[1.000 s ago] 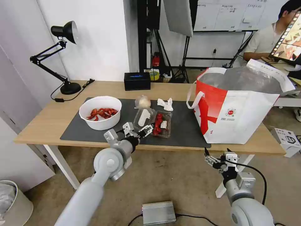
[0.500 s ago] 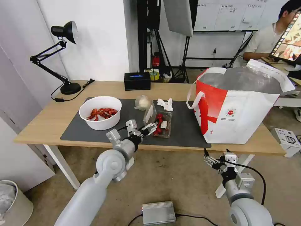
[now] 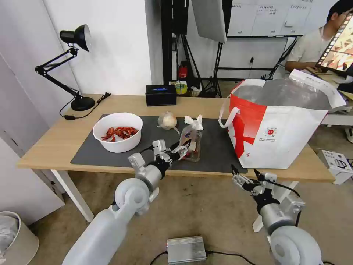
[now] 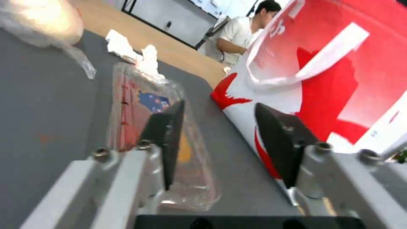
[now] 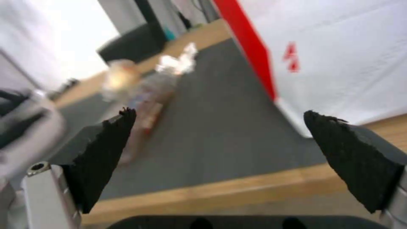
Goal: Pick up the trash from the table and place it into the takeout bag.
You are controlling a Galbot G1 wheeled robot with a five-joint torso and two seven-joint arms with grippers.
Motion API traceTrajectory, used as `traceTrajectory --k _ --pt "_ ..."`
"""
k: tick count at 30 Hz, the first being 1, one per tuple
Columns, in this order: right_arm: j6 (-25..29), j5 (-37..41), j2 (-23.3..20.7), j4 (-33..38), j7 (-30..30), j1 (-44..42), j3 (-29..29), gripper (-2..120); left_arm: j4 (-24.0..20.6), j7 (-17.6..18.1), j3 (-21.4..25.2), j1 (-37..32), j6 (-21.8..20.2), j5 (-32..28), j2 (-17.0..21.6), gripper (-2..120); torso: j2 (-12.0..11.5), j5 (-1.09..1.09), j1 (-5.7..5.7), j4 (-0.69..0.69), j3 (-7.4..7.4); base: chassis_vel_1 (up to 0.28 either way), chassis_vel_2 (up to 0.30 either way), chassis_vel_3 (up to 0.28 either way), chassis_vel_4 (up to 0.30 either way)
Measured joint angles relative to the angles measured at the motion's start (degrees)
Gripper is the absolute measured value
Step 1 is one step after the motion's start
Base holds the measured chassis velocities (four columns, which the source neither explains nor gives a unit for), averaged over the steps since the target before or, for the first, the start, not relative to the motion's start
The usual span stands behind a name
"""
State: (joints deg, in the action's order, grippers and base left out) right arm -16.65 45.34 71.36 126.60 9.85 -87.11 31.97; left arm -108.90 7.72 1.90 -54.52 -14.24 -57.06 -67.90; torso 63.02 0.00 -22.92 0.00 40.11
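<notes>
Left gripper (image 3: 182, 148) fingers spread beside the tipped clear tray (image 3: 191, 141); its blue label seems unreadable.

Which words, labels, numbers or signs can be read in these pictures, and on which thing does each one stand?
No text can be read well enough to quote.
Takeout bag: small round red logo with tiny print under it, too small to read.
Clear tray by the left end effector: a blue sticker, blurred.
Whiteboard behind: written lines, too small.
Black tissue box: a blue mark, not readable.
</notes>
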Motion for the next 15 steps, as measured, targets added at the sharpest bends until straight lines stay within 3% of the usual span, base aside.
traceTrajectory --k 9,13,14,15 --pt "-1.8 13.4 1.0 0.2 1.0 2.9 -0.2 100 3.8 -3.9 -2.2 1.3 3.1 9.6 0.0 12 0.0 0.00 0.00 0.00 0.00 0.000 0.000 0.000 0.000" --pt "-2.1 14.7 1.1 0.2 1.3 3.3 -0.2 100 4.2 -4.3 -2.4 1.5 3.3 10.5 0.0 9 0.0 0.00 0.00 -0.01 0.00 0.000 0.000 0.000 0.000" --pt "-2.6 17.3 1.4 0.1 2.2 4.1 -0.2 100 4.9 -4.9 -2.5 1.8 3.6 11.9 0.0 0 0.0 0.00 0.00 0.00 0.00 0.000 0.000 0.000 0.000" --pt "-3.2 20.1 1.7 -0.1 3.2 5.2 -0.2 100 5.6 -5.4 -2.7 2.2 3.8 13.3 0.1 0 0.0 0.00 0.00 0.00 0.00 0.000 0.000 0.000 0.000"
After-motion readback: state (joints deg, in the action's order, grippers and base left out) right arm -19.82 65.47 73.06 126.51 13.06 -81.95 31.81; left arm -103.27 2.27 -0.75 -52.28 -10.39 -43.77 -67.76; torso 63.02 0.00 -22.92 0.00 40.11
